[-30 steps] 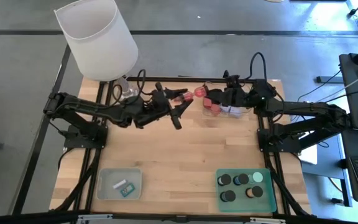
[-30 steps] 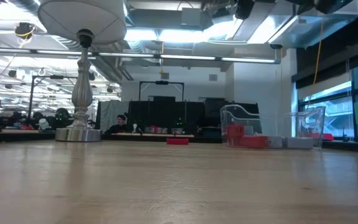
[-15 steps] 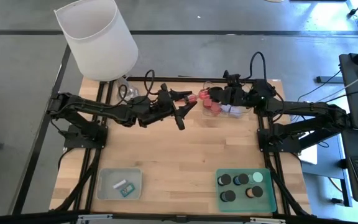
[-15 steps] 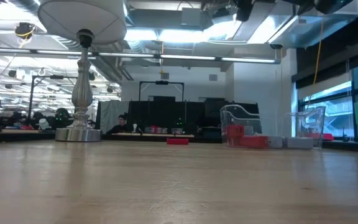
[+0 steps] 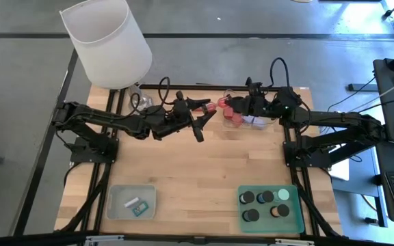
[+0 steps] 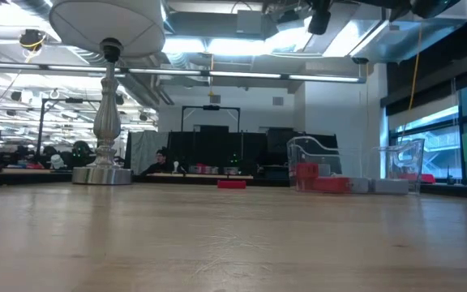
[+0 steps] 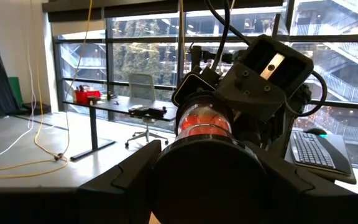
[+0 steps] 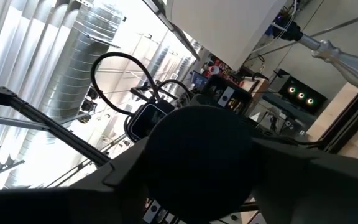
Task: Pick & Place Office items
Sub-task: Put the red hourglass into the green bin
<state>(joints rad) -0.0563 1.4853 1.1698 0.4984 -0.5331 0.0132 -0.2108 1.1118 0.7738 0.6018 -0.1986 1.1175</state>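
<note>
An hourglass with red sand and dark end caps hangs in the air over the table's far middle, between my two grippers. My left gripper (image 5: 204, 113) comes from the table's left and is shut on it. In the left wrist view its near cap (image 7: 210, 177) fills the space between my fingers, and its far end (image 7: 202, 122) points at the right gripper. My right gripper (image 5: 226, 105) comes from the right and is closed round that far end. In the right wrist view the hourglass (image 8: 197, 155) shows end-on as a dark disc. My left gripper pinches one end of the hourglass between its two fingers, coming level from the table's left. The hourglass lies about level, clear of the table, one end toward each gripper. My right gripper has the hourglass's other end (image 7: 194, 106) between its fingers, coming level from the table's right. The gripper's own body hides the spot where the fingers meet it.
A clear tray (image 5: 250, 120) with red blocks stands below the right gripper. A lamp with a white shade (image 5: 108, 41) is at the far left. Near the front edge sit a grey tray (image 5: 132, 201) and a green tray (image 5: 287, 219) with several dark cylinders.
My left gripper has carried the hourglass a little toward the right gripper, keeping it level and clear of the table. The right gripper has stayed in place, and its fingers have drawn in round the hourglass's right end.
</note>
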